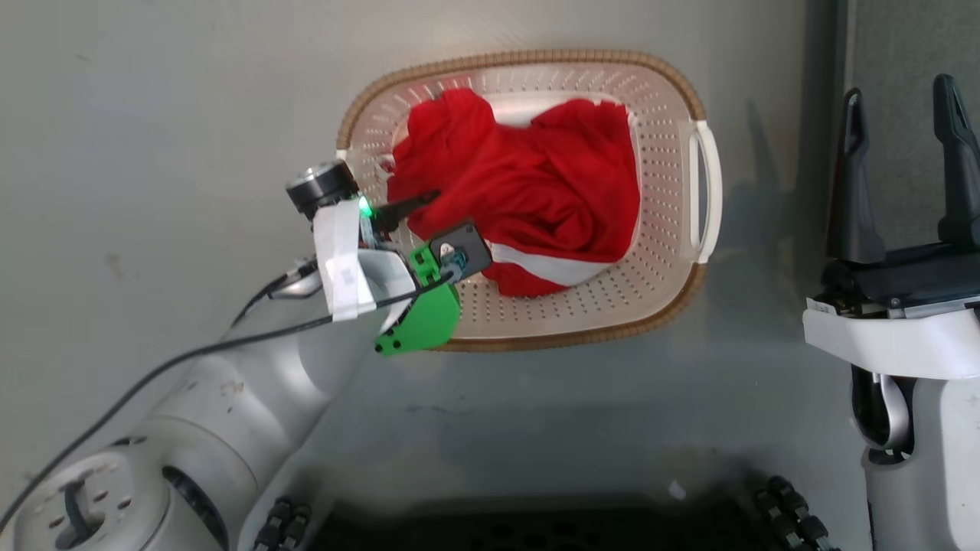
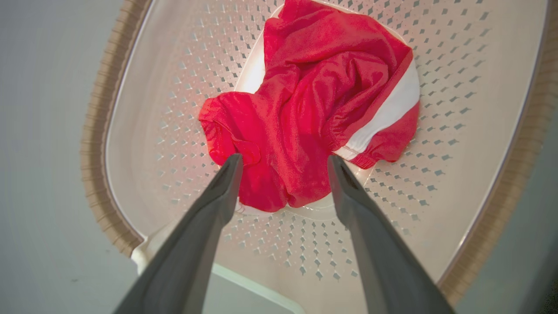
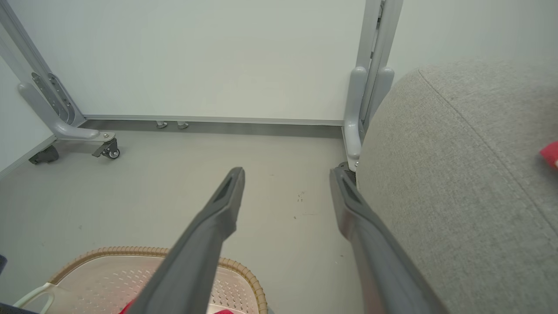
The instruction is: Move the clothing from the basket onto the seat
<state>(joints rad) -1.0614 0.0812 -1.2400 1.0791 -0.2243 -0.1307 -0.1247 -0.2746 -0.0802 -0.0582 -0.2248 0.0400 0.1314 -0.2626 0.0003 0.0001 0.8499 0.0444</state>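
Note:
The cream basket point(image 1: 693, 92) with a brown rim stands on the grey floor, holding crumpled red clothing point(image 1: 536, 184) with a white stripe point(image 1: 547, 268). My left gripper point(image 1: 440, 218) reaches in over the basket's left side. In the left wrist view it point(image 2: 284, 162) is open, its fingertips straddling the near edge of the red clothing point(image 2: 314, 100) above the basket's perforated wall point(image 2: 165, 109). My right gripper point(image 1: 899, 88) stands open and empty at the right, by the grey seat point(image 3: 457, 174). A small red bit of fabric point(image 3: 550, 155) lies on the seat at the view's edge.
A white panel wall on metal legs with castors point(image 3: 104, 148) stands behind the floor, and a grey post point(image 3: 364, 87) rises beside the seat. The basket's rim point(image 3: 109, 252) shows below my right gripper point(image 3: 286, 172). My dark base point(image 1: 536, 528) lies at the bottom.

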